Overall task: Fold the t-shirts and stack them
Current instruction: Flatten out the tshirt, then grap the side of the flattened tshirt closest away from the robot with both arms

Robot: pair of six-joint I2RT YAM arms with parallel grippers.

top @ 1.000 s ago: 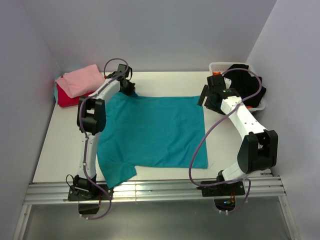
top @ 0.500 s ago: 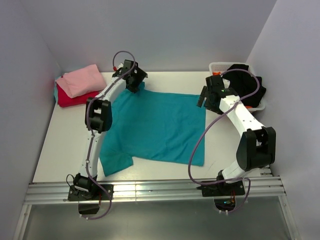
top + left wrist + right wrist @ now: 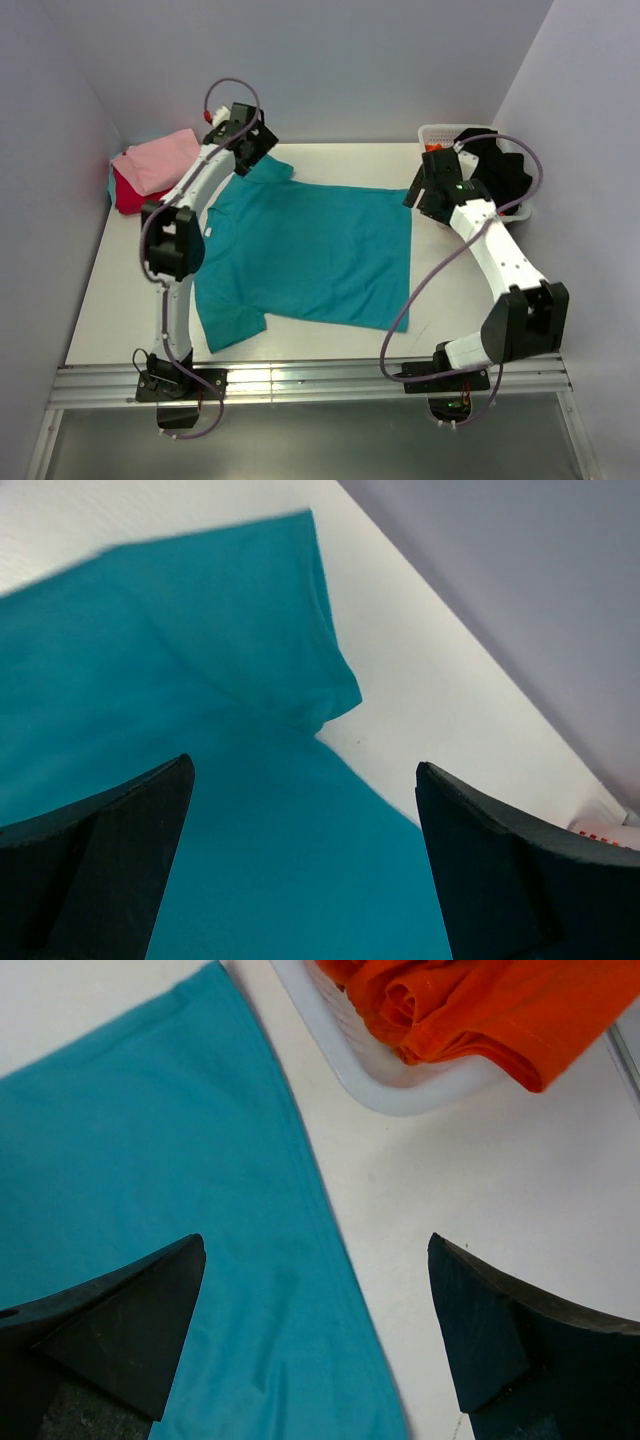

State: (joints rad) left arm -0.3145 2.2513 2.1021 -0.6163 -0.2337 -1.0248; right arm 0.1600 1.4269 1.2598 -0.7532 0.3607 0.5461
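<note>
Above the far left sleeve of the plain teal cloth t-shirt (image 3: 310, 250), the left gripper (image 3: 303, 770) hung wide open and empty. The right gripper (image 3: 316, 1245), equally wide and empty, hung over the shirt's right edge, beside the white plastic lattice basket (image 3: 340, 1050) holding the crumpled orange t-shirt (image 3: 470, 1005). The teal t-shirt lay spread flat mid-table. The folded pink t-shirt (image 3: 160, 160) rested on the red t-shirt (image 3: 130, 195) at far left.

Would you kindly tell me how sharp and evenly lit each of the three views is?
Top external view: soft, even light, faint shadows, mild glare on the metal rails. Left wrist view: the teal t-shirt looks slightly soft, the left pincer fingers dark and featureless. Right wrist view: sharp on the teal hem and the orange t-shirt in the white basket; right pincer fingers underexposed.
</note>
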